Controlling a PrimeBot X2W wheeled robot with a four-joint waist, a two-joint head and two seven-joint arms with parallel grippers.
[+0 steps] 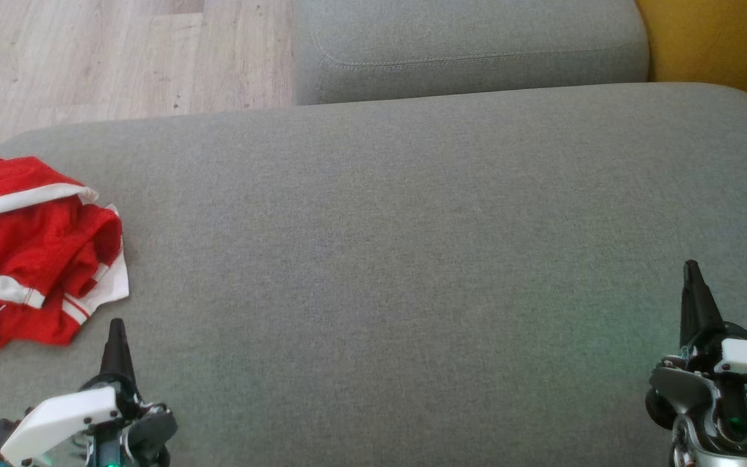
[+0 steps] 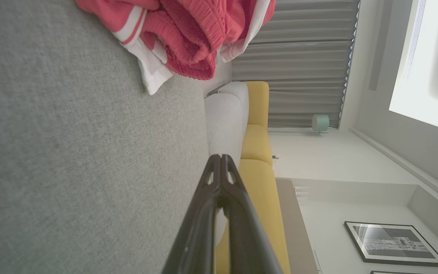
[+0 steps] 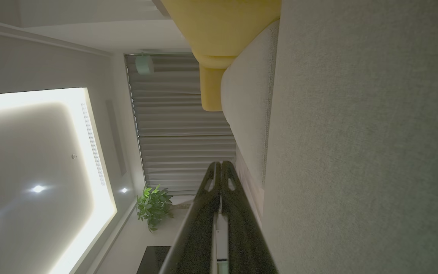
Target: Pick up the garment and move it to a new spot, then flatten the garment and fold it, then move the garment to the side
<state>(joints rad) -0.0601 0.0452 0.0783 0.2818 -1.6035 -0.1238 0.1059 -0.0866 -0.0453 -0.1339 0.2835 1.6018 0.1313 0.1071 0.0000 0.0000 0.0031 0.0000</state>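
A crumpled red garment with white stripes point(image 1: 30, 253) lies at the left edge of the grey cushion point(image 1: 412, 246), part of it cut off by the head view's left border. In the left wrist view the garment point(image 2: 188, 34) sits bunched at the top. My left gripper point(image 1: 116, 324) hovers just below and right of the garment, fingers pressed together and holding nothing; its tips point(image 2: 221, 156) meet in the left wrist view. My right gripper point(image 1: 691, 266) is far off at the lower right, also shut and empty, tips point(image 3: 221, 163) touching.
A second grey cushion point(image 1: 471, 45) lies beyond the main one. Wooden floor point(image 1: 107, 58) shows at the top left, and a yellow seat point(image 1: 717, 39) at the top right. A wide stretch of bare grey cushion lies between the two grippers.
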